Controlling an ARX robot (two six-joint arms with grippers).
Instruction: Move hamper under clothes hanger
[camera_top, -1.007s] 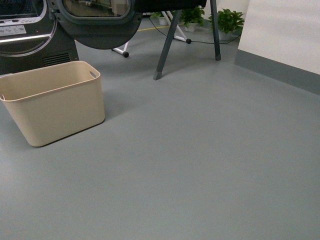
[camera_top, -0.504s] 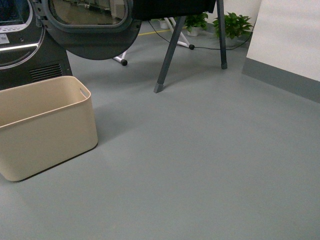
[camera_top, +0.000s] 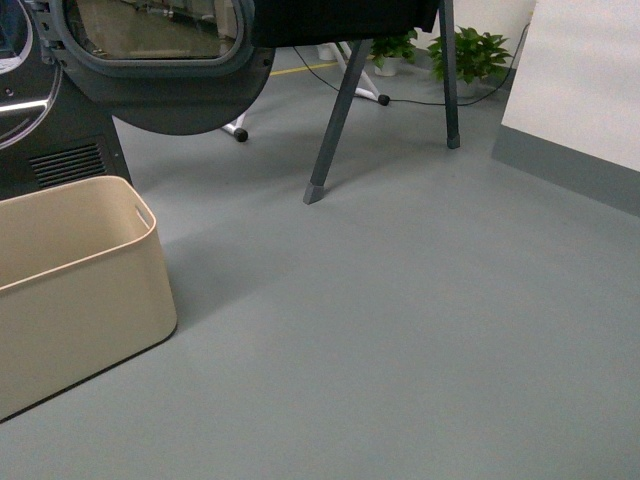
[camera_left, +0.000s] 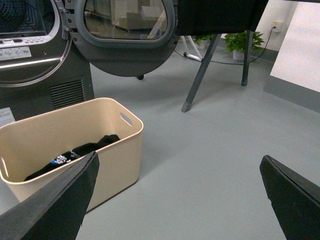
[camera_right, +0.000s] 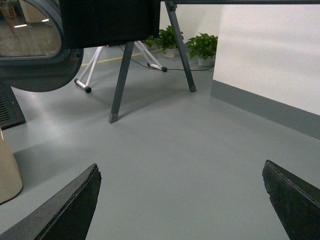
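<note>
Two end effectors: left end effector (camera_left: 176, 200) and right end effector (camera_right: 175, 205), each with jaws spread wide, holding nothing.
Hamper (camera_top: 72, 290): upright on the grey floor (camera_top: 400, 330) at far left of the front view, just in front of the laundry machine (camera_top: 55, 150), well apart from the clothes hanger (camera_top: 335, 120).
Hamper contents: dark garment (camera_left: 75, 152) on the bottom.
Clothes hanger: slanted dark grey legs on the floor, beside the machine's open round door (camera_top: 160, 70).
Background: potted plants (camera_top: 470, 55) behind the hanger.

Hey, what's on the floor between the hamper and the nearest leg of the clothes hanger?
Nothing: in the front view, only bare grey floor separates the hamper from the clothes hanger's near leg. The left wrist view agrees.
</note>
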